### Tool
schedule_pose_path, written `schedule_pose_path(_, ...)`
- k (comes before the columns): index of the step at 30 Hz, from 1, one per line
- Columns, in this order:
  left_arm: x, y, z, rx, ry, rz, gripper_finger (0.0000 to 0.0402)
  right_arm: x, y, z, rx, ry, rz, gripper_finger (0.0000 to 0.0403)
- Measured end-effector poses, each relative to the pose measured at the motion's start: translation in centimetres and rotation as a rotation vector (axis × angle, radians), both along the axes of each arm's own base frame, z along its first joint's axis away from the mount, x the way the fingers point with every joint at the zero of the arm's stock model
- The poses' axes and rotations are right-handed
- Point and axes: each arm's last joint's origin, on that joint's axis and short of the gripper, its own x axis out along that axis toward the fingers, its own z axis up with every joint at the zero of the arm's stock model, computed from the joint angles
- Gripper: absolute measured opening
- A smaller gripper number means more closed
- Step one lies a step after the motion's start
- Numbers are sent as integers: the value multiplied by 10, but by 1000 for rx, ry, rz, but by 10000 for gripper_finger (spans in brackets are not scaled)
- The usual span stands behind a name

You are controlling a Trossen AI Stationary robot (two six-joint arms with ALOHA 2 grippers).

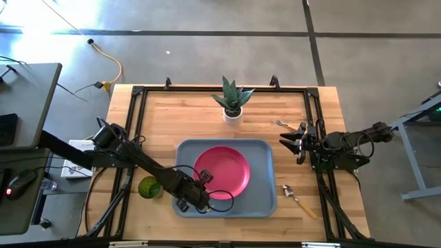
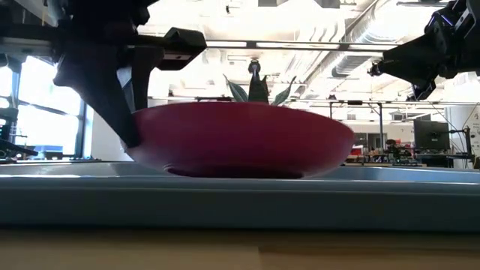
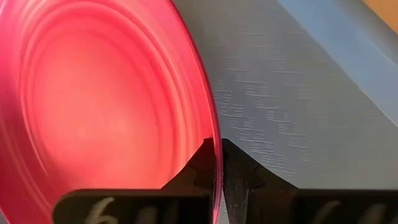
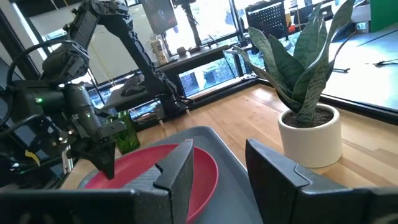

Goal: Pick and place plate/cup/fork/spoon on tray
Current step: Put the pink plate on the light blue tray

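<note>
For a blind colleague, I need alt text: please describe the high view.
Seen from above, the left gripper pinches the rim of the plate lying in the tray. The cup, spoon and fork lie on the table; the right gripper waits open near the fork.

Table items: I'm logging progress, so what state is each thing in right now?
Round pink-red plate: on tray, rim pinched by left end effector.
Grey-blue plastic tray: holds only the plate.
Translucent green cup: on table, off tray.
Orange-handled spoon: on table.
Fork: on table.
Right end effector: open, empty.
</note>
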Motion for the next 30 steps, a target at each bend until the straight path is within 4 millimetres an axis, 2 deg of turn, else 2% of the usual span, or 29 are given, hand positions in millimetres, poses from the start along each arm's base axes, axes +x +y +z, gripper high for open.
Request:
schedule_pose_path(9,2,2,-2,-68,29,-12,16,0,0,0,1,0,0,138)
schedule_pose_path(22,2,4,-2,-79,35,-9,30,0,0,1,5,-8,0,138)
schedule_pose_path(30,3,9,3,-113,39,87,31,0,0,3,13,-30,0,138)
